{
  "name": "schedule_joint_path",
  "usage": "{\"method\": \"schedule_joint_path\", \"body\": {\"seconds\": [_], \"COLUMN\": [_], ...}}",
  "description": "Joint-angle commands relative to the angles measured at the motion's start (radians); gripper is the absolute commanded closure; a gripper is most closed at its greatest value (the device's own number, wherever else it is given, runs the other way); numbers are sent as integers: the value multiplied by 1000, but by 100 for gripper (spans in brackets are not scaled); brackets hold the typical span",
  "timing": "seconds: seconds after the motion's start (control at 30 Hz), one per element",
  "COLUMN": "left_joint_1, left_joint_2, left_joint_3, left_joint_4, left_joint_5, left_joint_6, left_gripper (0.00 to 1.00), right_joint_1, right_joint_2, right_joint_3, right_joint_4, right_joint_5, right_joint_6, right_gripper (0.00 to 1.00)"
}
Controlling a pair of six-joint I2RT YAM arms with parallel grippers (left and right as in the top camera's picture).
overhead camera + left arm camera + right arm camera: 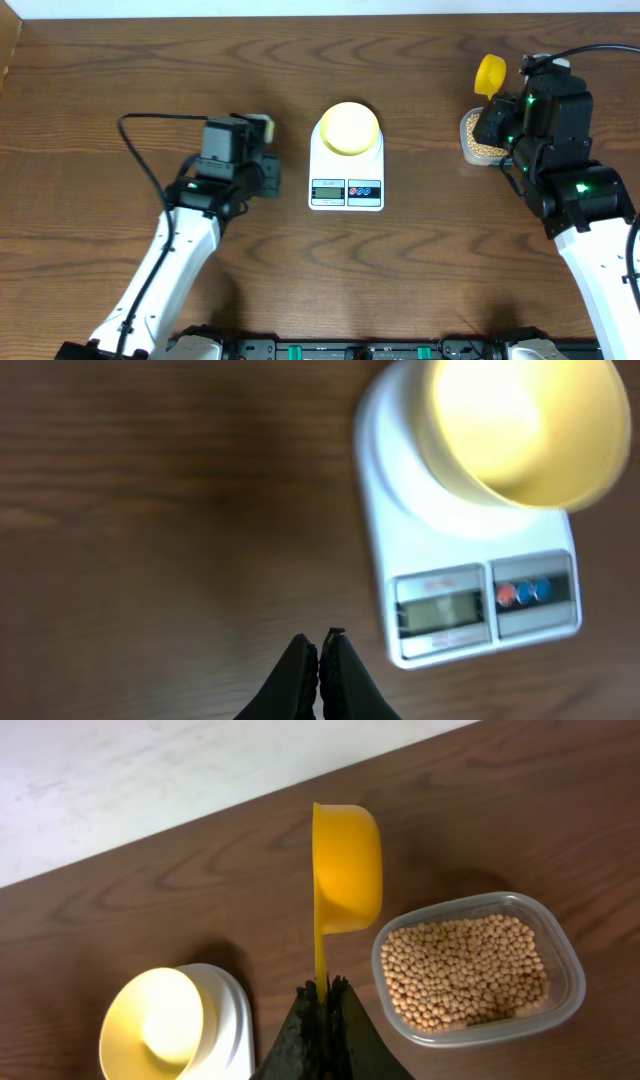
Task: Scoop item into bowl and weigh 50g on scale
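Okay, I've got my right gripper [326,992] clamped on the handle of the bright yellow plastic scoop [346,870] just beside the clear rectangular plastic tub [560,960] of small tan beans [462,970] toward the table's right edge, the pale yellow round bowl [349,128] sitting on the white flat digital scale [346,190] mid-table, and my left gripper [320,645] pinched together, empty, near the scale's left side.

bowl [349,127] 1 | scale [346,192] 1 | scoop [346,860] 1 | tub [565,955] 1 | beans [460,970] many

We see a pale yellow bowl [348,127], a white scale [346,205] with red and blue buttons [523,593], a bright yellow scoop [347,870], tan beans [460,970], a clear tub [566,960], and a dark brown wood-grained table [150,70].
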Motion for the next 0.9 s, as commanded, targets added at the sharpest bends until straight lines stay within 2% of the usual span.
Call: {"method": "schedule_joint_path", "body": {"seconds": [0.0,0.23,0.4,0.47,0.87], "left_joint_1": [-119,-272,-375,-406,-423], "left_joint_2": [7,16,51,79,327], "left_joint_3": [9,9,9,9,9], "left_joint_4": [6,6,10,32,160], "left_joint_5": [6,9,24,24,18], "left_joint_6": [87,96,243,264,263], "left_gripper": [93,93,93,93,93], "right_joint_1": [-7,-8,-8,-8,-8], "right_joint_2": [3,24,24,24,24], "right_joint_3": [11,11,11,11,11], "right_joint_4": [6,5,22,22,13], "right_joint_5": [56,92,90,86,55], "right_joint_6": [9,9,-11,-14,-14], "right_gripper": [99,99,99,99,99]}}
